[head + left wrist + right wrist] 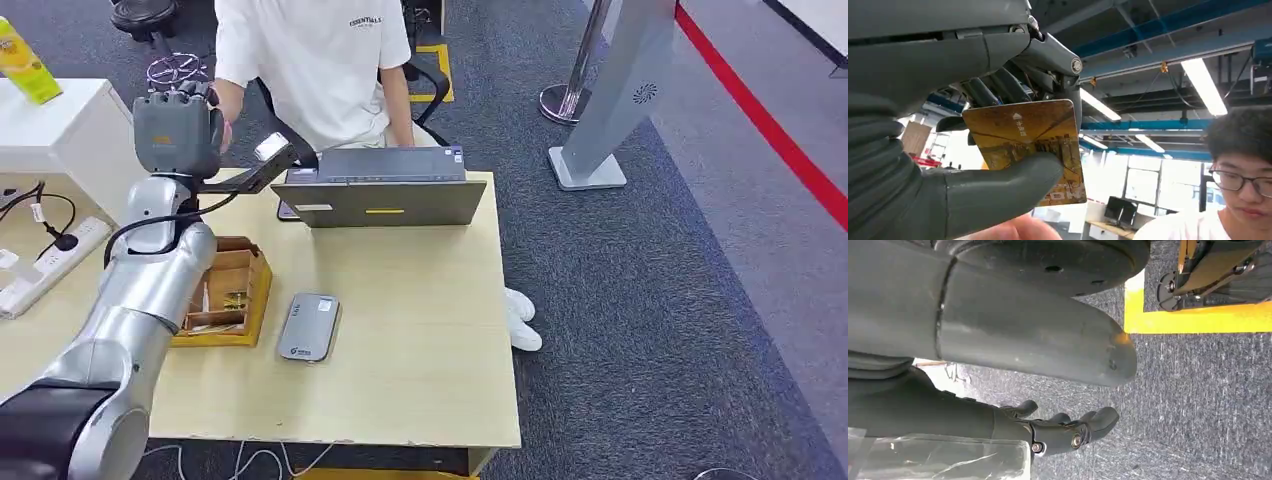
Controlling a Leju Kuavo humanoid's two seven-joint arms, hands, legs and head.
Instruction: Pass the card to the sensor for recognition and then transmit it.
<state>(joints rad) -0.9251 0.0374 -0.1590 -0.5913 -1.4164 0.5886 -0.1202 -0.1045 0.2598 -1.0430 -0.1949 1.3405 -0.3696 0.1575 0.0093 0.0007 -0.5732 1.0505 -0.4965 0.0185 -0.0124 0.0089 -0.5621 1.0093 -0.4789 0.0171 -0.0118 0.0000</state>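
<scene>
between left hand (948,165) fingers (998,187), pinched: golden-brown printed card (1023,135); right hand (1063,432) fingers loosely apart

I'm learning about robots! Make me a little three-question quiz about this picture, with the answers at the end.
1. True or false: the left hand is holding a golden card.
2. What lies on the table just beside the wooden box? A) a banana B) a grey card reader C) a cup
3. Fill in: the person in the white shirt sits behind an open ____.

Key
1. True. The thumb and fingers pinch the card, and the arm is raised toward the person.
2. B, the grey card reader.
3. Laptop.
</scene>
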